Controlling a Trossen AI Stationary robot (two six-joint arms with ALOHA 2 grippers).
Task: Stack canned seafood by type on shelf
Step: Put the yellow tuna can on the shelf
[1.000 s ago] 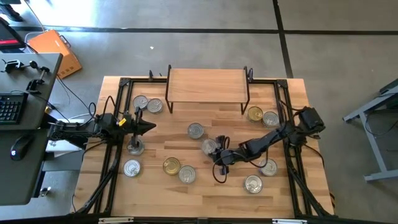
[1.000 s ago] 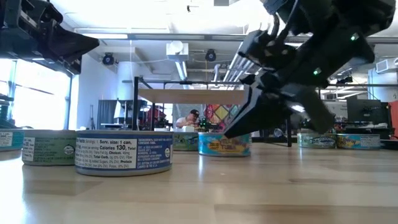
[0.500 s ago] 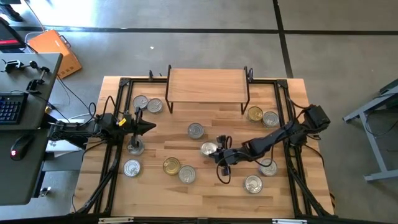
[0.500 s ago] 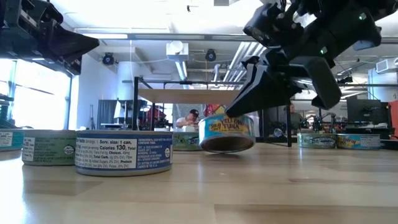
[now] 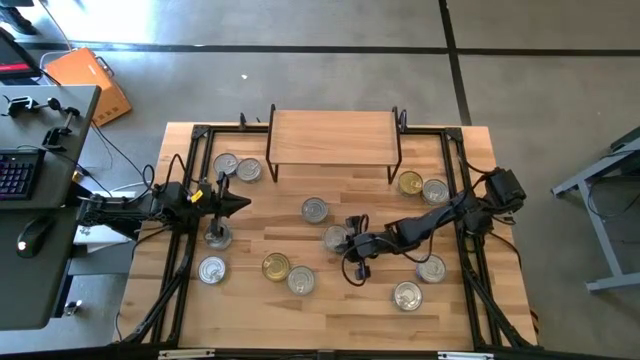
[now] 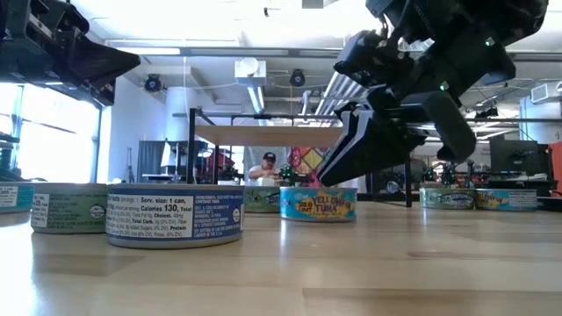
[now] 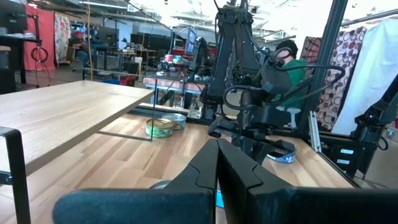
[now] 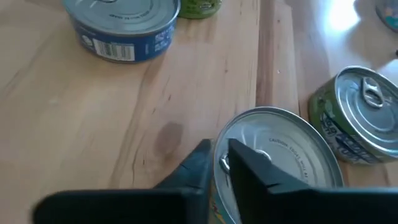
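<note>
Right gripper [image 5: 347,243] at table centre, fingers slightly parted astride the rim of a silver-lidded tin [image 5: 336,237] resting flat on the table [image 5: 330,310], shelf [image 5: 333,135] at far edge bare, left gripper [image 5: 238,204] clenched, hovering left.

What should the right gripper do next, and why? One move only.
Probably take a firm hold of the yellowfin tin and lift it straight up: the right gripper sits at its rim, yet the tin rests flat on the table and the shelf holds no tins. The left gripper waits shut at the left.
</note>
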